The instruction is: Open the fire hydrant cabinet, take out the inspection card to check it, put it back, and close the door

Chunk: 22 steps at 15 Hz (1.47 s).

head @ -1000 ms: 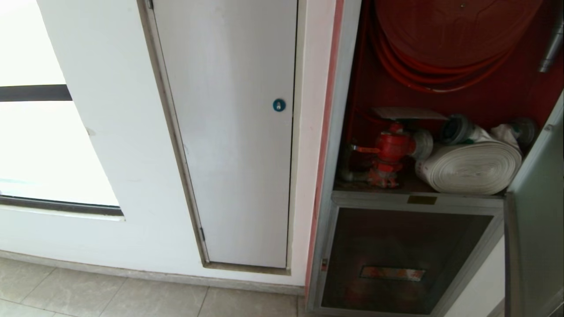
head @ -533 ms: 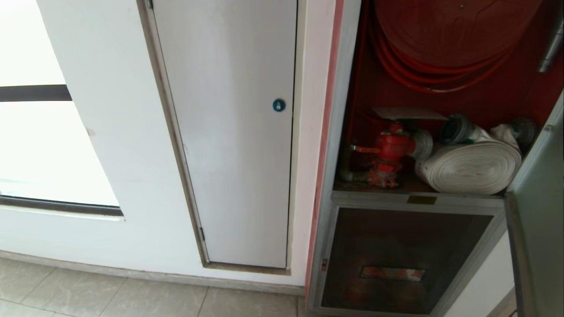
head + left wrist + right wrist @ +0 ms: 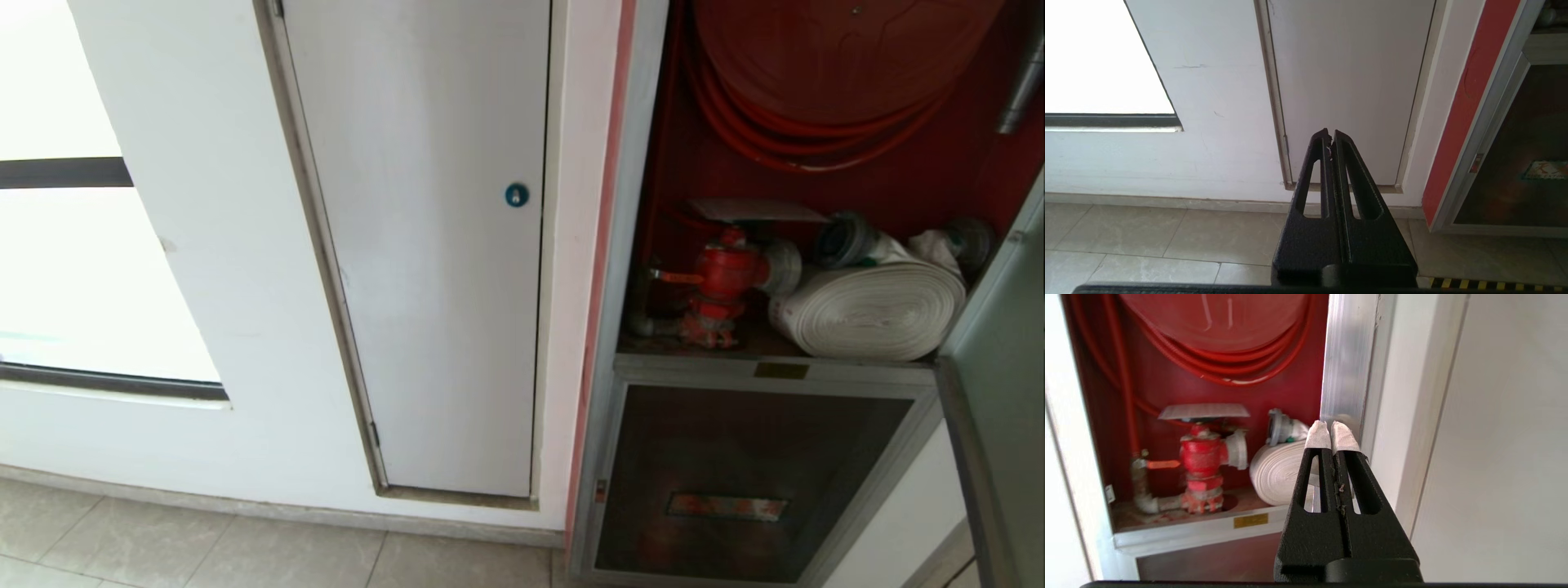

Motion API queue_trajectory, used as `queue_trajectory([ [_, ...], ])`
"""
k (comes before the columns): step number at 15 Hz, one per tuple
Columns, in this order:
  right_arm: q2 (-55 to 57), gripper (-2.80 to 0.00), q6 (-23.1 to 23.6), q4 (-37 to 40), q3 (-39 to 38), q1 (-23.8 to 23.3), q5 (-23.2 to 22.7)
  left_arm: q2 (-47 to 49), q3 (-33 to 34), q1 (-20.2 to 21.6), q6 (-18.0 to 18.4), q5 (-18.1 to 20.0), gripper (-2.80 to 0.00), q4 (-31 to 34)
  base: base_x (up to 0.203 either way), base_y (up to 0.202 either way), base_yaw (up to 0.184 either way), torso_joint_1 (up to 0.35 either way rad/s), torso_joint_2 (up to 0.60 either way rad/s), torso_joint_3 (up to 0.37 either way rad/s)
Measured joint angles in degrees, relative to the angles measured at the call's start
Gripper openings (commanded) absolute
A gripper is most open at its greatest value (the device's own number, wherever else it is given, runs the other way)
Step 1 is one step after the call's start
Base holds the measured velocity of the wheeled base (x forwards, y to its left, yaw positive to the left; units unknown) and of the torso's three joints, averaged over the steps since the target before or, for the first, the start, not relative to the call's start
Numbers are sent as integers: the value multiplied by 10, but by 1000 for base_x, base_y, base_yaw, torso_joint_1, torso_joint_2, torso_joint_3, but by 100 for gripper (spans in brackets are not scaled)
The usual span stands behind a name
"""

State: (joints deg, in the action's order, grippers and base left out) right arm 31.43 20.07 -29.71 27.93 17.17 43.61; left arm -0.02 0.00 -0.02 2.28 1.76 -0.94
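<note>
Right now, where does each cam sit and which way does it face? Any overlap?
Head view: on the head, looking forward and down at the white panel and the open fire hydrant cabinet; no robot body shows.
Left wrist view: behind the shut left end effector, low, facing the panel's foot and the floor tiles.
Right wrist view: behind the shut right end effector, facing the cabinet interior.
Shared: head and right wrist both show the red valve with the inspection card on it, and the white rolled hose.

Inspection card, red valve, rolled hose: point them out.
inspection card [image 3: 1204,411]: right wrist view, middle of the sheet lying atop the valve.
red valve [image 3: 1202,456]: right wrist view, its body.
rolled hose [image 3: 878,314]: head view, coil face.
</note>
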Motion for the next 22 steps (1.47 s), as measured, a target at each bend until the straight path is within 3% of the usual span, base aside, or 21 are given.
queue_trajectory([
  [12,-69,-280,2,104,26,-53,-3,0,0,0,0,0,-280,0,0,0,0,0,0,0],
  [19,-92,-280,1,112,29,-79,-5,0,0,0,0,0,-280,0,0,0,0,0,0,0],
  [22,-106,-280,1,119,29,-81,-34,0,0,0,0,0,-280,0,0,0,0,0,0,0],
])
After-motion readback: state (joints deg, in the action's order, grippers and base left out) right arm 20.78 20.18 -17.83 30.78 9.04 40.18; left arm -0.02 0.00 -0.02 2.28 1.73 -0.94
